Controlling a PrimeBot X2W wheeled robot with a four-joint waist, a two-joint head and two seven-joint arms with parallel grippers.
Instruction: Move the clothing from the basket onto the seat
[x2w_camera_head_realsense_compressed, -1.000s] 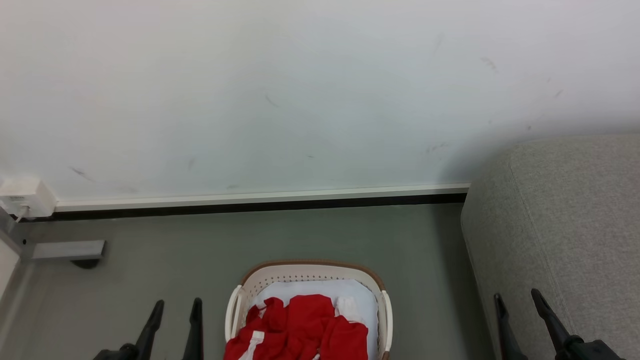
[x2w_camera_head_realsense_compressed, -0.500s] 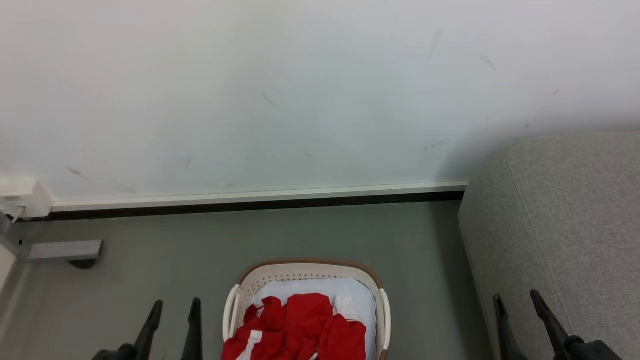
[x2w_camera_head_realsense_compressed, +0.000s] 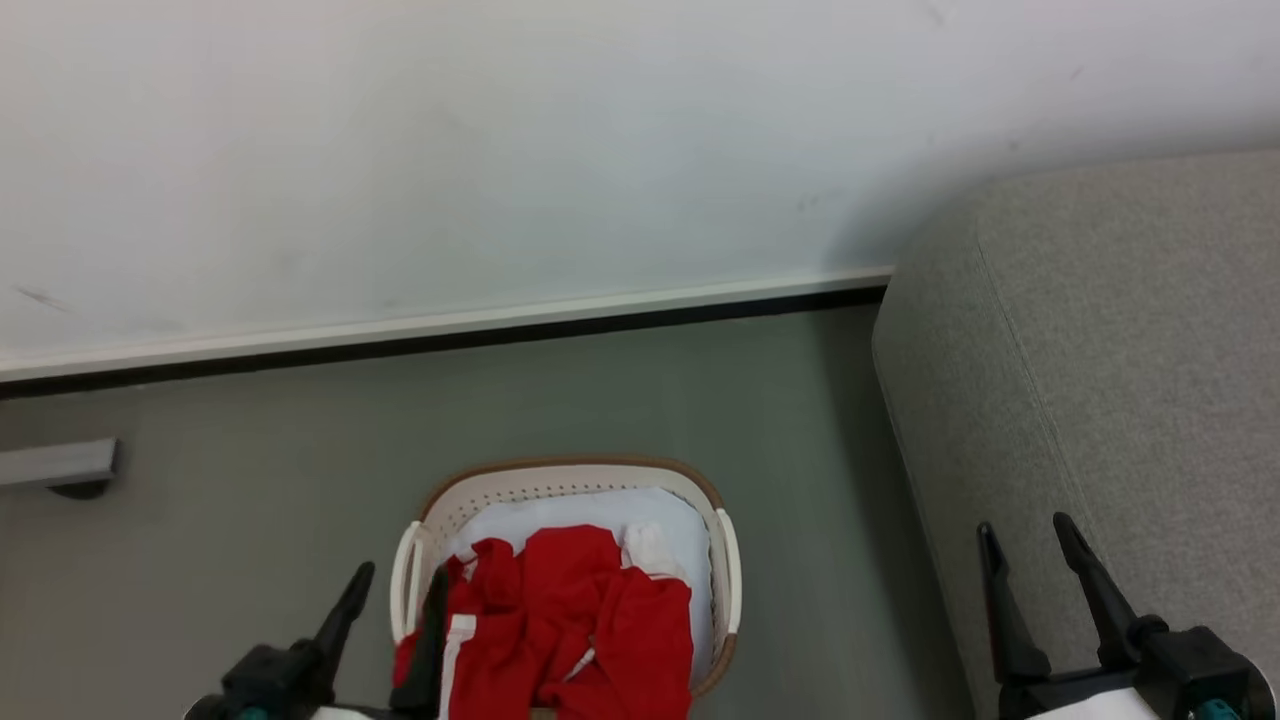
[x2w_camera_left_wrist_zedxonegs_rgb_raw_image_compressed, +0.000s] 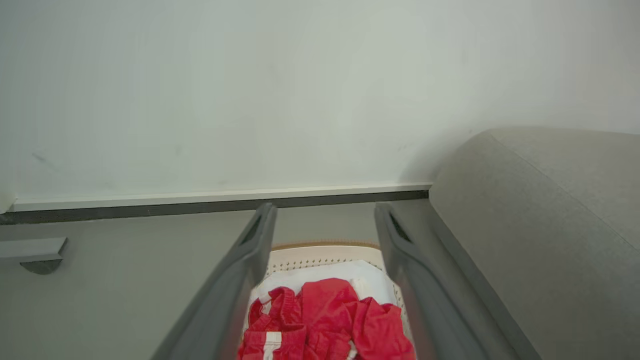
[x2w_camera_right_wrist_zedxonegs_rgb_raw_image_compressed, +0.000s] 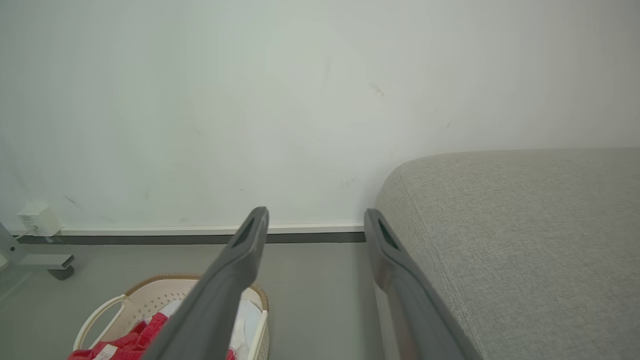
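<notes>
The clothing (x2w_camera_head_realsense_compressed: 570, 610) is lying in the basket (x2w_camera_head_realsense_compressed: 570, 468) beside the sofa (x2w_camera_head_realsense_compressed: 1100, 350). The left gripper (x2w_camera_head_realsense_compressed: 402, 580) and the right gripper (x2w_camera_head_realsense_compressed: 1022, 535) are both gaping apart.

Bright red soft fabric clothing (x2w_camera_head_realsense_compressed: 570, 620) showing white stripes, ahead of the dark-fingered left gripper (x2w_camera_head_realsense_compressed: 401, 573). Oval cream-white perforated plastic basket (x2w_camera_head_realsense_compressed: 560, 488) carrying a brown rim. Plain white cloth sheet (x2w_camera_head_realsense_compressed: 580, 510) showing underneath. Large light grey upholstered sofa (x2w_camera_head_realsense_compressed: 1100, 350) looking finely speckled by the right gripper (x2w_camera_head_realsense_compressed: 1022, 527).

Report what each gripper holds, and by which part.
Nothing is held. The left gripper and right gripper both show open, empty jaws; the clothing lies in the basket.
</notes>
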